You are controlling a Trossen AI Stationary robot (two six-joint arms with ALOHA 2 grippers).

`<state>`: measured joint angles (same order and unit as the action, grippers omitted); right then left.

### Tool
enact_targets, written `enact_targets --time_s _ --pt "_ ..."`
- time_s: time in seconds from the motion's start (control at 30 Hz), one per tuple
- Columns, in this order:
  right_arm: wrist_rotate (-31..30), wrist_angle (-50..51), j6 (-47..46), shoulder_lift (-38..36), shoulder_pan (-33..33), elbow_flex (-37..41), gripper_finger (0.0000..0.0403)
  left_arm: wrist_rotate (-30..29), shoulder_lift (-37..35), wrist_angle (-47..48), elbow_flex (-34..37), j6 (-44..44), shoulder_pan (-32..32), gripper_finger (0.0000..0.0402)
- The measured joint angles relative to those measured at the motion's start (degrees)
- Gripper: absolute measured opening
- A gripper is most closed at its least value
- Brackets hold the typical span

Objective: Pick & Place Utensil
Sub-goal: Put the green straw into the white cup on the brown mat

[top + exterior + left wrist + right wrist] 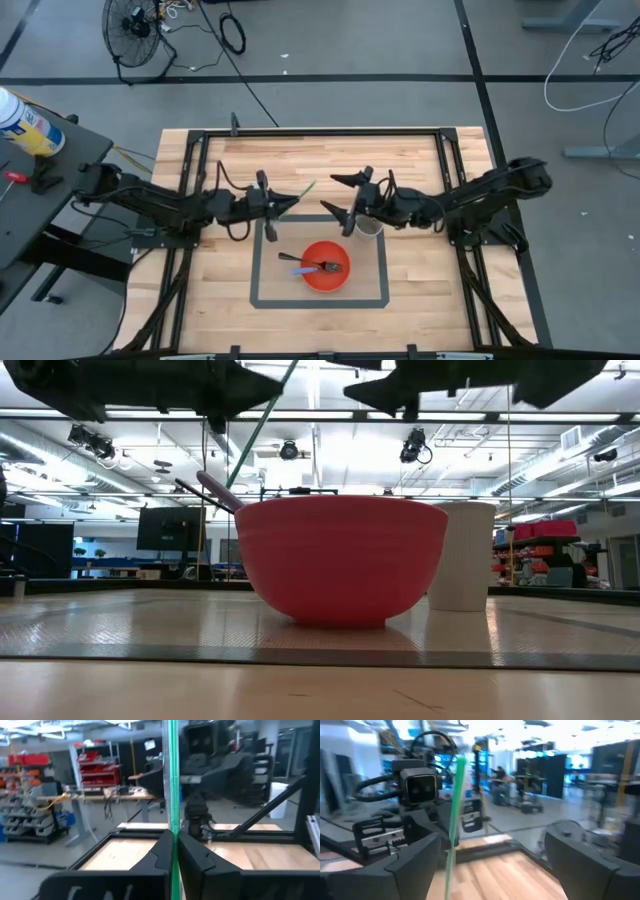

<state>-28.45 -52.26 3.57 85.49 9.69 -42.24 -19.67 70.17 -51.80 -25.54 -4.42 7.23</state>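
A thin green utensil (305, 190) is in my left gripper (289, 205), in the air above the table's middle, just left of the far edge of the red bowl (325, 266). The bowl stands inside a taped rectangle and holds a dark utensil (301, 265), whose handle leans on its rim (213, 491). A white cup (369, 228) stands right of the bowl's far side. My right gripper (341, 197) is open, hovering over the cup's left side and facing the left gripper; the green utensil (455, 805) shows ahead of it, between its fingers' lines but untouched. My left gripper pinches the green utensil's shaft (173, 827) between its two fingers (159, 851). The fingers come level from the table's left and lie across it. The utensil is lifted clear, slanting, with one end (313, 185) reaching past the fingertips toward the far right.
A black frame (320, 132) borders the table's far and side edges. The grey taped rectangle (268, 300) marks the middle near area. Bare wood lies left of the bowl and near the front edge (320, 690).
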Motion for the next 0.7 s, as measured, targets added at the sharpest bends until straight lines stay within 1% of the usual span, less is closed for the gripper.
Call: enact_targets --time_s 0.1,0.17,0.3,0.4,0.53,0.7 --pt "6.04 -4.99 -0.13 2.26 -1.07 -0.29 0.0362 0.1 0.03 -1.02 0.0 -1.23 0.86 0.002" --pt "8.73 -5.73 -1.02 3.83 -1.73 -1.79 0.0362 0.44 0.03 -1.06 0.0 -1.26 1.02 0.0021" --pt "11.73 -3.46 -1.93 7.75 -3.07 -7.2 0.0362 1.47 0.03 -1.11 0.0 -1.32 1.0 0.002" --pt "10.96 -0.08 -2.01 10.15 -3.16 -11.02 0.0355 1.51 0.03 -1.1 0.0 -1.39 1.04 0.002" --pt "10.57 4.14 -2.02 10.97 -3.3 -12.85 0.0322 1.21 0.01 -1.08 0.0 -1.38 1.31 0.0022" --pt "10.5 3.98 -3.17 10.97 -2.86 -12.85 0.026 0.81 -0.01 -1.02 0.0 -1.39 1.33 0.002"
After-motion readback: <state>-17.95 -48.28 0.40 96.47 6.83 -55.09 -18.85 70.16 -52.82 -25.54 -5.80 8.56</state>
